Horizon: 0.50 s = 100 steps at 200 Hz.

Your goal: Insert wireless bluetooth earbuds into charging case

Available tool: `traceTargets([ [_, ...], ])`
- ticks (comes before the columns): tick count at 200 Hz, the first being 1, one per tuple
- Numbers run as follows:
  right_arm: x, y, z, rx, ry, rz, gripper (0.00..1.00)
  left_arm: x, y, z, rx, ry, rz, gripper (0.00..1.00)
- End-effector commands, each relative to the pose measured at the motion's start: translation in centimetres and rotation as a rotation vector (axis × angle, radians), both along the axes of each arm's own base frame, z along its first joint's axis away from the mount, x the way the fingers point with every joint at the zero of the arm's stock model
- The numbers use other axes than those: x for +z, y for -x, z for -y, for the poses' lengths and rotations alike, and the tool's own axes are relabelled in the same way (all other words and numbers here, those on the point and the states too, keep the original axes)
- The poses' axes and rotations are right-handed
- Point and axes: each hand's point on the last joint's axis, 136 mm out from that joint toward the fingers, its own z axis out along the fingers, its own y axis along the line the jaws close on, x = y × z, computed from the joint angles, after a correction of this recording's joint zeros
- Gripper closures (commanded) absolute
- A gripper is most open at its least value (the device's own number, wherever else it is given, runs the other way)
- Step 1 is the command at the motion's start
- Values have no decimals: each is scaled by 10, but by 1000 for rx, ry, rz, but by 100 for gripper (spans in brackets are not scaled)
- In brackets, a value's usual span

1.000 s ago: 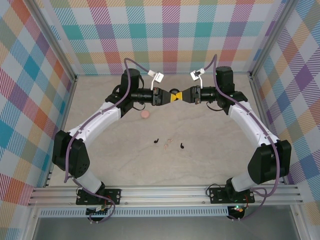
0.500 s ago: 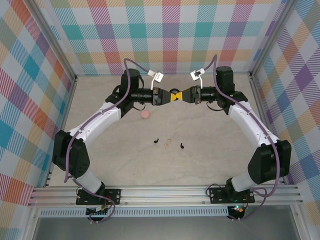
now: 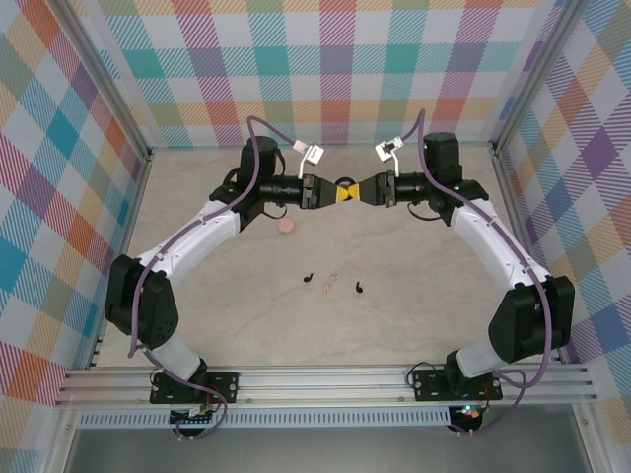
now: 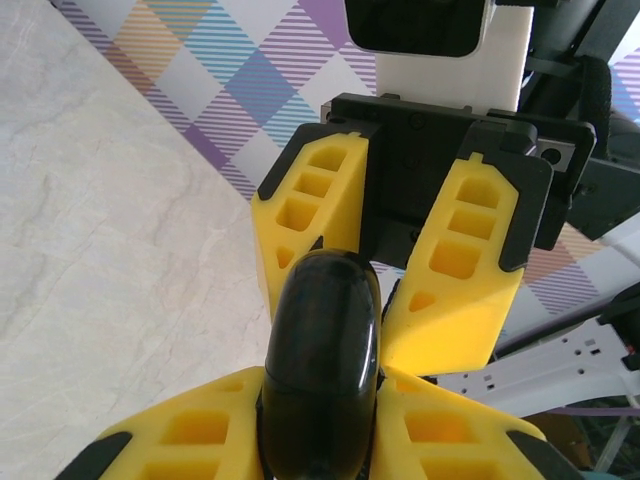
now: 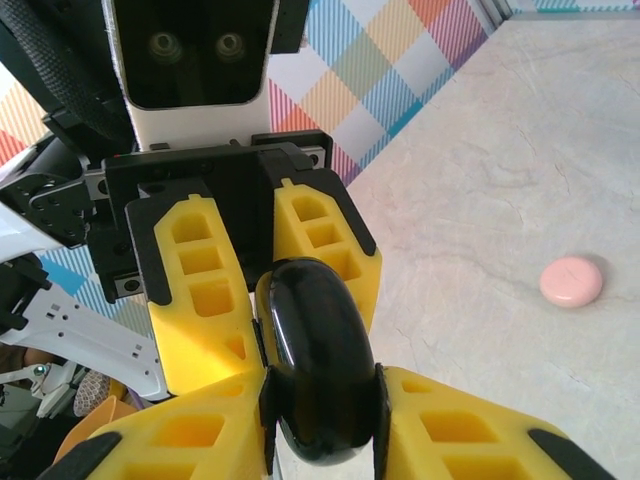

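A glossy black oval charging case (image 3: 346,187) with a seam round it hangs in the air over the back middle of the table. Both grippers are shut on it from opposite ends. My left gripper (image 4: 320,400) clamps the near end of the charging case (image 4: 320,360), while the right gripper's yellow fingers (image 4: 455,270) flank its far end. In the right wrist view my right gripper (image 5: 320,395) squeezes the charging case (image 5: 318,360). Two tiny black earbuds (image 3: 308,279) (image 3: 359,288) lie on the table nearer the arm bases.
A small round salmon-pink puck (image 3: 286,226) (image 5: 572,281) lies on the table below the left forearm. Checked walls and metal frame posts close in the marbled table (image 3: 414,315) on three sides.
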Motion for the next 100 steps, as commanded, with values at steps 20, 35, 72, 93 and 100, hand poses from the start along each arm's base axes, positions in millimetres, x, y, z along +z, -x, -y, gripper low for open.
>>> traceTargets([
  [20,-2,19,-12,52,27,7,63,13,-9,12,45,-4,172,90],
  [35,-3,17,-10,33,42,10,60,14,-9,12,52,6,244,88],
  [72,-3,16,-3,-29,85,35,53,11,2,11,6,-9,400,88],
  [93,-1,17,2,-67,114,55,51,8,8,11,-33,-11,470,87],
  [100,-1,17,5,-84,128,59,51,7,9,11,-36,-8,498,87],
])
